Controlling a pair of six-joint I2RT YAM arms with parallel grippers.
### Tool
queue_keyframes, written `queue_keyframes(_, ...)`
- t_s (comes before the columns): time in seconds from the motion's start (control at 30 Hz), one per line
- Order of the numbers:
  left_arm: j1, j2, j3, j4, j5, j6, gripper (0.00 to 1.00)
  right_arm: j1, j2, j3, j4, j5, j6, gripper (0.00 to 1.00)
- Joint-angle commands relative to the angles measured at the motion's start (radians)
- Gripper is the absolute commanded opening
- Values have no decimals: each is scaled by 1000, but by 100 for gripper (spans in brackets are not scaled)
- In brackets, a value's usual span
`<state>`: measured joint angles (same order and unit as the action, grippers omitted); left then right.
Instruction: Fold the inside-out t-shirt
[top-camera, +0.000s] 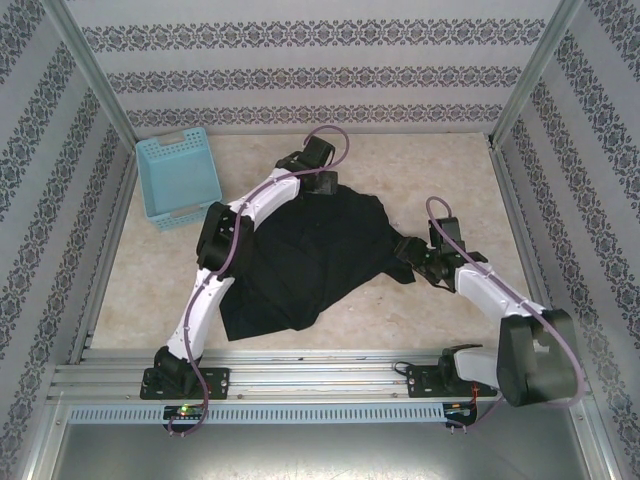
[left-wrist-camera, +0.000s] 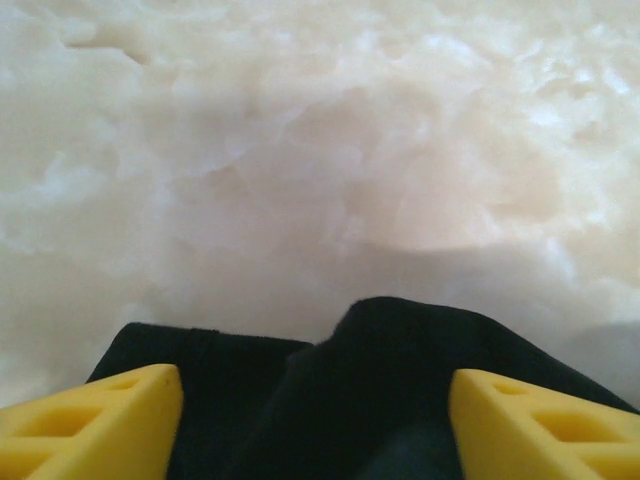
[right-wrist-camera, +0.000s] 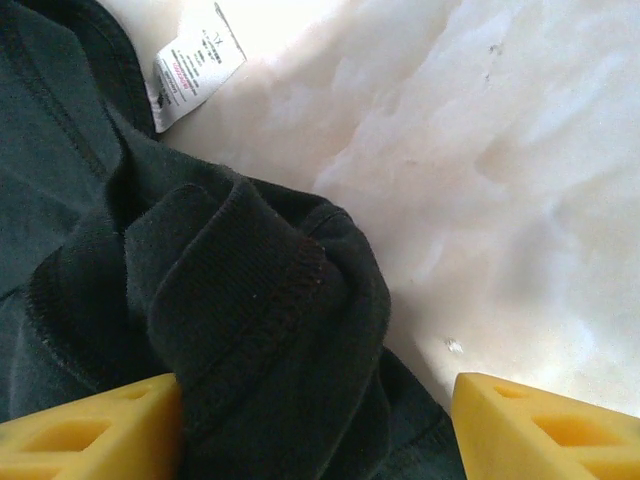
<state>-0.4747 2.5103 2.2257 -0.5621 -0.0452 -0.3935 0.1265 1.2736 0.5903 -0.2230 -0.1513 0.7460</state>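
Right gripper (right-wrist-camera: 318, 425) agape over t-shirt (right-wrist-camera: 250, 300), white tag (right-wrist-camera: 192, 63) (wrist view)

Matt black soft cloth t-shirt (top-camera: 310, 260), smooth marbled table (top-camera: 440, 160), blue plastic basket (top-camera: 172, 140), brushed metal rails (top-camera: 300, 375)

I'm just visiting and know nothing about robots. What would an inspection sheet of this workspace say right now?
Surface: pale marbled table, looks clean.
Job's things: black t-shirt, crumpled mid-table; white neck tag showing.
Clutter: light blue basket, far left corner, apart from the shirt.
Grippers: left gripper open over a far shirt edge; right gripper open around bunched fabric at the shirt's right side.
Cables: purple cable looping along each arm, nothing snagged seen.
Surroundings: patterned walls, metal frame posts.
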Motion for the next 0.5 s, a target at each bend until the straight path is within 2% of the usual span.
queue_keyframes(0.0, 20, 33, 59, -30, 64, 21, 61, 21, 73, 49, 50, -28, -5, 69)
queue_keyframes(0.07, 20, 48, 86, -36, 101, 20, 51, 31, 114, 78, 59, -41, -12, 65)
queue_keyframes(0.17, 24, 55, 109, -42, 138, 19, 35, 46, 138, 113, 52, -43, -24, 52)
queue_keyframes(0.23, 25, 52, 128, -65, 139, 15, 23, 57, 116, 124, 39, -20, -42, 39)
queue_keyframes(0.37, 32, 24, 140, -87, 130, 18, 4, 82, 56, 152, -45, 53, -112, 25)
queue_keyframes(0.4, 34, 11, 142, -96, 129, 18, 0, 86, 41, 161, -73, 74, -130, 21)
queue_keyframes(0.47, 41, -16, 142, -116, 120, 18, 0, 85, 0, 167, -122, 108, -159, 15)
